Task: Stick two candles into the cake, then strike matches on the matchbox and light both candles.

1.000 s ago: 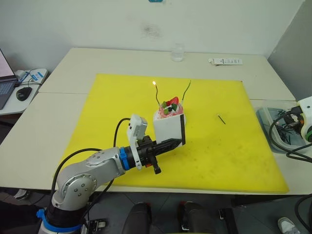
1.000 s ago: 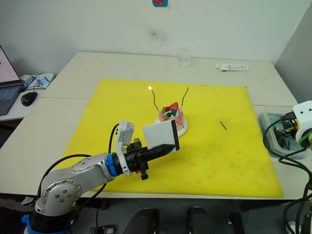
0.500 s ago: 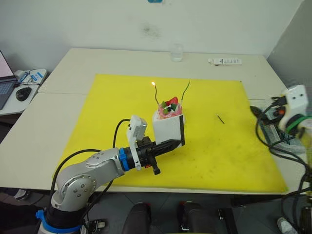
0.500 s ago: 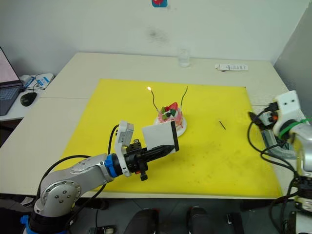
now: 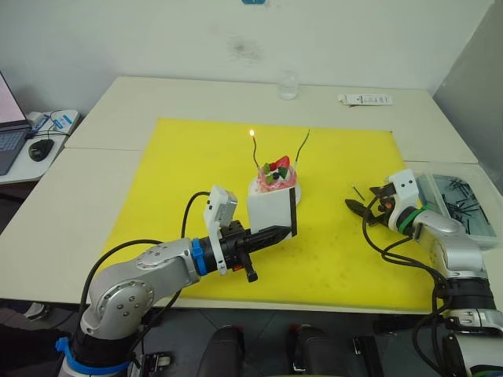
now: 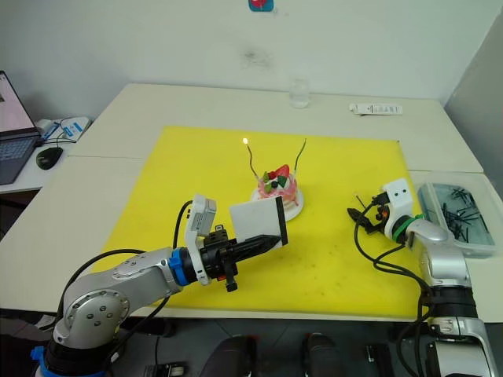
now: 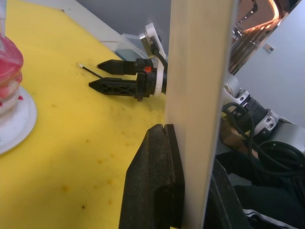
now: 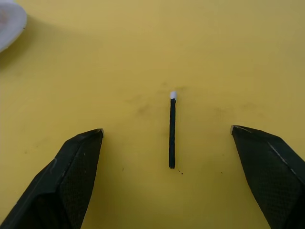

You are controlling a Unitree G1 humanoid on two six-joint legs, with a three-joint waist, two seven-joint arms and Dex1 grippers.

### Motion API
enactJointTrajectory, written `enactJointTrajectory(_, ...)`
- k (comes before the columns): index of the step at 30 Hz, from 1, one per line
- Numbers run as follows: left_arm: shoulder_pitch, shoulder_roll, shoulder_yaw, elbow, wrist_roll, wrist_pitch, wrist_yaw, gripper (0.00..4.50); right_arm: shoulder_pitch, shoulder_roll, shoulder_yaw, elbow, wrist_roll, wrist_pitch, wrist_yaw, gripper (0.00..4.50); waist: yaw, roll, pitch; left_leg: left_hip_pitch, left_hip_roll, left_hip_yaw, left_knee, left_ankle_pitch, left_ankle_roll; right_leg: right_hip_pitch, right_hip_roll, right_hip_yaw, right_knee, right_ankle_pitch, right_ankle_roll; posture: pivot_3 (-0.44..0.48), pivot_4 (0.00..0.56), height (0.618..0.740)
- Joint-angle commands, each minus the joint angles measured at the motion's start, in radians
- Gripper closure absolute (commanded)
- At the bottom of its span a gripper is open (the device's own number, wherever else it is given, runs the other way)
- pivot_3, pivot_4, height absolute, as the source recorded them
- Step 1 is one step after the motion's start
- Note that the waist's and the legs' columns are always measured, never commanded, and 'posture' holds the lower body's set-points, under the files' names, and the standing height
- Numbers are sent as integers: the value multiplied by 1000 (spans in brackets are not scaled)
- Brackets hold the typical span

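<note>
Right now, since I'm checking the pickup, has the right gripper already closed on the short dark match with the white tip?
No, the right gripper is open, its fingers apart on either side of the match lying on the yellow mat.

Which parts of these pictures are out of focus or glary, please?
Left wrist view: the matchbox edge and the left fingers holding it are blurred, being so near; a bright glare streak sits behind. Right wrist view: the match is sharp, the right fingers soft. Head views: evenly lit, the lit candle shows a small bright flame.
</note>
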Motion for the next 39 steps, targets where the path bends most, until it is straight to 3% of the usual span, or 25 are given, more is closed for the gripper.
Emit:
enactJointTrajectory(1,-5,7,25,-38,-19,-1,7,4500,-37,23,-9,60,2,-82,-9,30,-1,0,0,0,0,0,0,0,0,0,0,0,0,0,0,0,150,740)
enactJointTrajectory(7,-3,9,29,-44,-27,2,18,4500,-59,47,-4,92,5,-119,-9,189,-2,0,0,1,0,0,0,0,0,0,0,0,2,0,0,0,150,740)
enactJointTrajectory(9,-1,13,32,-46,-31,2,19,4500,-55,47,4,94,-2,-120,-7,588,-1,0,0,1,0,0,0,0,0,0,0,0,2,0,0,0,150,740)
enactJointTrajectory(14,2,16,33,-49,-35,4,19,4500,-36,47,14,93,-14,-119,-19,2328,-1,0,0,1,0,0,0,0,0,0,0,0,2,0,0,0,150,740)
enactJointTrajectory(27,-3,12,25,-45,-33,1,21,4500,-34,58,11,127,-19,-122,-63,2328,-1,0,0,1,0,0,1,0,0,1,0,0,2,0,0,0,150,740)
enactJointTrajectory(30,-3,10,24,-44,-32,1,22,4500,-45,68,-7,150,-2,-117,-78,2935,-1,0,0,1,0,0,1,0,0,1,0,0,2,0,0,0,150,740)
enactJointTrajectory(34,3,3,29,-39,-57,7,34,4500,-59,69,-14,178,1,-131,-83,4371,-1,0,0,2,0,0,2,0,0,2,0,0,2,0,0,0,150,740)
enactJointTrajectory(39,12,6,32,-42,-75,11,42,4500,-50,65,-23,173,11,-149,-75,4476,-1,0,0,2,0,0,2,0,0,2,0,1,2,0,0,0,150,740)
